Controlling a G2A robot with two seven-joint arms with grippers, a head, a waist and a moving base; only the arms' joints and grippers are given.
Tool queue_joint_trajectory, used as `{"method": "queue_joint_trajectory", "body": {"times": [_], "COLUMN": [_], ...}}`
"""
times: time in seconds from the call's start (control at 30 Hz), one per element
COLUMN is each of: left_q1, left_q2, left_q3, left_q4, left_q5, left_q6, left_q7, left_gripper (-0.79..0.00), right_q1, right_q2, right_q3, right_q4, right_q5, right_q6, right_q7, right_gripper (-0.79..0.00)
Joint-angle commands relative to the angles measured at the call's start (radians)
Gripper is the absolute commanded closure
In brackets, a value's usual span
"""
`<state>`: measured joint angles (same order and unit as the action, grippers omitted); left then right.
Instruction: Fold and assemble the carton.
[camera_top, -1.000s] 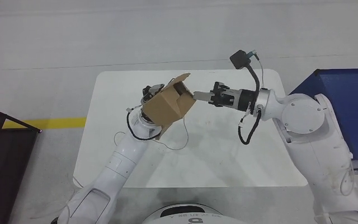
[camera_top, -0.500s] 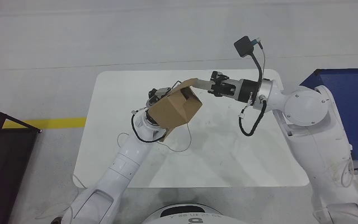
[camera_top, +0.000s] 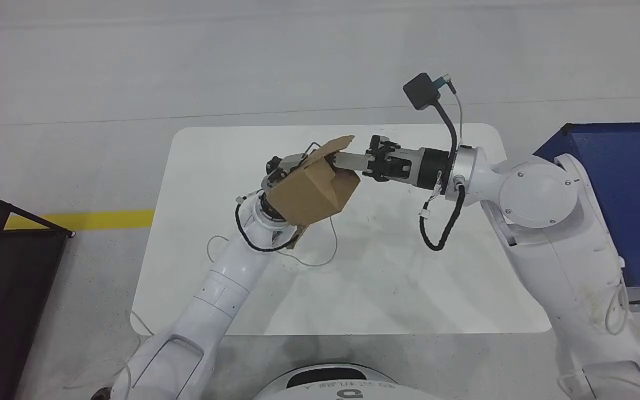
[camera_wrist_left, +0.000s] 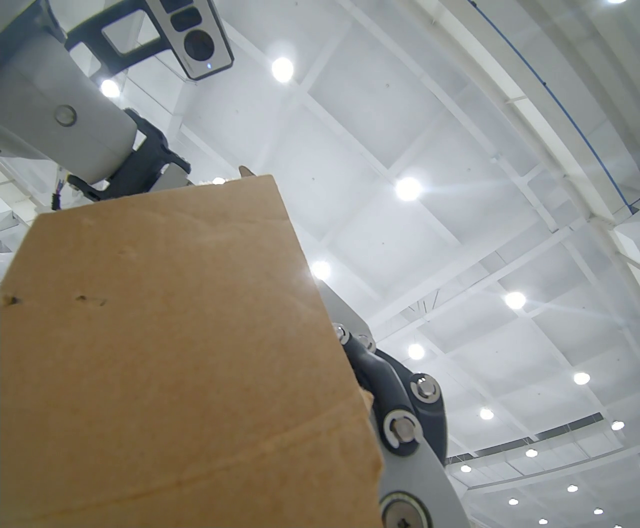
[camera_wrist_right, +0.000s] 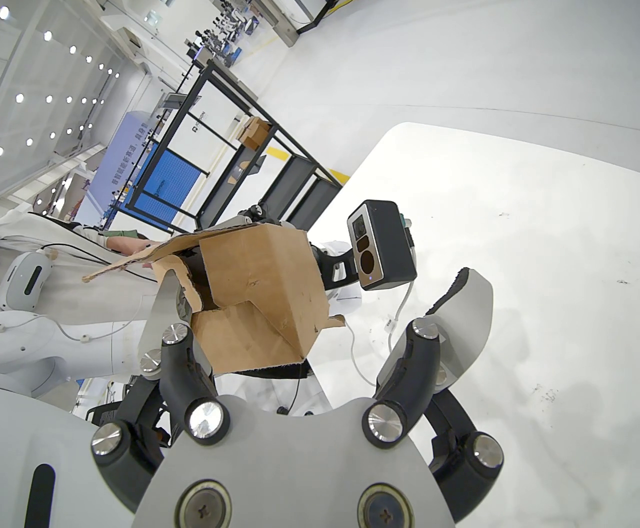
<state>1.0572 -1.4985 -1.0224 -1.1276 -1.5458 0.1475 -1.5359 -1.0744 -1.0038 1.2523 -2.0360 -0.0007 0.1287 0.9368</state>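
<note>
Floor: we see a pale grey, glossy floor (camera_top: 300, 60) all around, with a yellow stripe (camera_top: 105, 218) on the left.
Table: we make out a white table (camera_top: 400, 280) with rounded corners.
Sides: a dark frame (camera_top: 25, 270) stands left of the table and a blue bin (camera_top: 600, 150) right of it.
Ceiling: we look up at a white panelled ceiling (camera_wrist_left: 450, 150) with round lamps (camera_wrist_left: 408, 188) shining across it.
Far room: we find black metal shelving (camera_wrist_right: 295, 172), with a blue panel (camera_wrist_right: 165, 182) near it.
</note>
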Motion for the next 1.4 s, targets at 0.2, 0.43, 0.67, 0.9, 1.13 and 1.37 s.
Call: {"method": "queue_joint_trajectory", "body": {"times": [0.2,0.43,0.67,0.9,1.13,1.37], "left_q1": [0.0,0.0,0.0,0.022,0.041,0.016], "left_q2": [0.0,0.0,0.0,0.002,-0.022,-0.048], "left_q3": [0.0,0.0,0.0,-0.01,0.041,0.141], "left_q4": [0.0,0.0,0.0,0.017,0.108,0.18], "left_q5": [0.0,0.0,0.0,-0.005,-0.213,-0.409], "left_q6": [0.0,0.0,0.0,0.004,0.152,0.153], "left_q7": [0.0,0.0,0.0,0.041,0.015,0.016], "left_gripper": [0.0,0.0,0.0,0.0,0.0,0.0], "right_q1": [0.0,0.0,0.0,-0.033,-0.089,-0.048], "right_q2": [0.0,0.0,0.0,0.01,0.032,0.028], "right_q3": [0.0,0.0,0.0,0.082,0.232,0.135], "right_q4": [0.0,0.0,0.0,0.006,-0.052,-0.061], "right_q5": [0.0,0.0,0.0,-0.037,-0.183,-0.333], "right_q6": [0.0,0.0,0.0,-0.045,-0.123,-0.176], "right_q7": [0.0,0.0,0.0,-0.044,-0.06,-0.115], "right_gripper": [-0.785,-0.785,-0.785,-0.785,-0.785,-0.785]}}
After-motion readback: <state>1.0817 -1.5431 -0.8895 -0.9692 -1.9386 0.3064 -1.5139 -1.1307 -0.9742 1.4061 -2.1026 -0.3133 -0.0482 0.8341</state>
